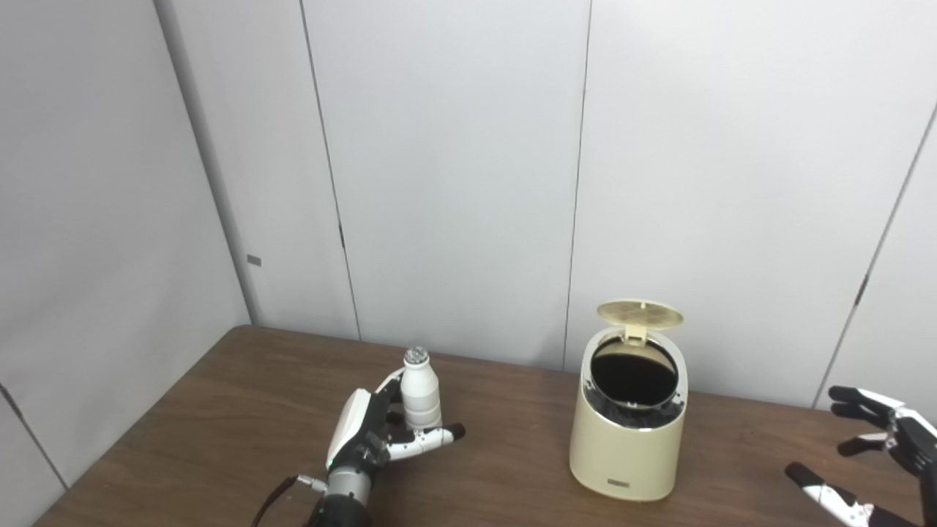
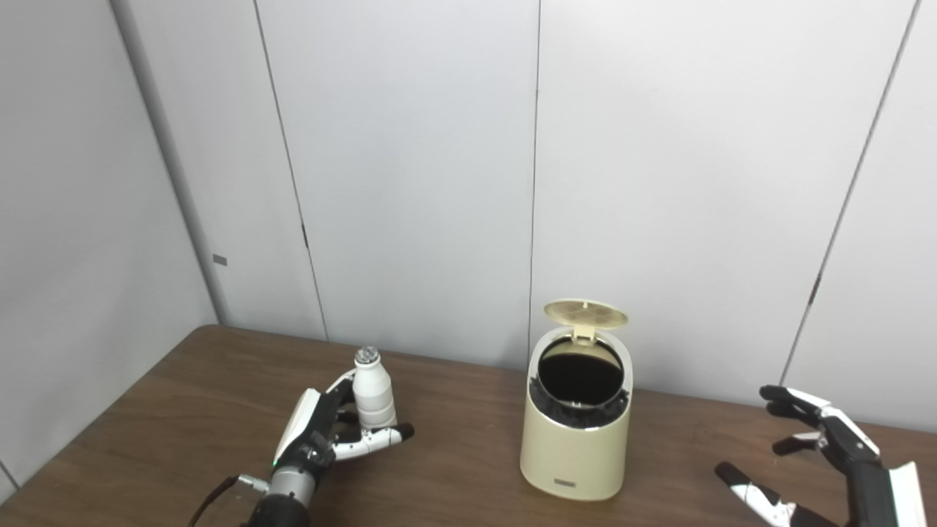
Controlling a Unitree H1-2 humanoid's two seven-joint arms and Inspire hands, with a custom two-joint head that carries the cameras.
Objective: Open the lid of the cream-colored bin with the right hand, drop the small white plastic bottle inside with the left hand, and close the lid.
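Left eye view: table [image 1: 219, 410]
Lid [image 1: 640, 314]: already up, bin [image 1: 626, 446] open
Bottle [image 1: 421, 391]: 9 o'clock of bin, left robot hand [image 1: 384, 432] half-curled around it, standing
Right robot hand [image 1: 875, 454]: spread, empty
Left: drop, close

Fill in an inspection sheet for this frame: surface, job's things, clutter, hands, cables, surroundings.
Surface: brown wooden table, bare apart from the job's things.
Job's things: cream-colored bin upright, lid open, dark liner inside; small white plastic bottle upright, left of the bin.
Clutter: nothing seen.
Hands: left hand around the bottle, whether the grip is closed cannot be told; right hand open, apart from the bin at the right.
Cables: dark cable at the left wrist.
Surroundings: pale wall panels behind the table.
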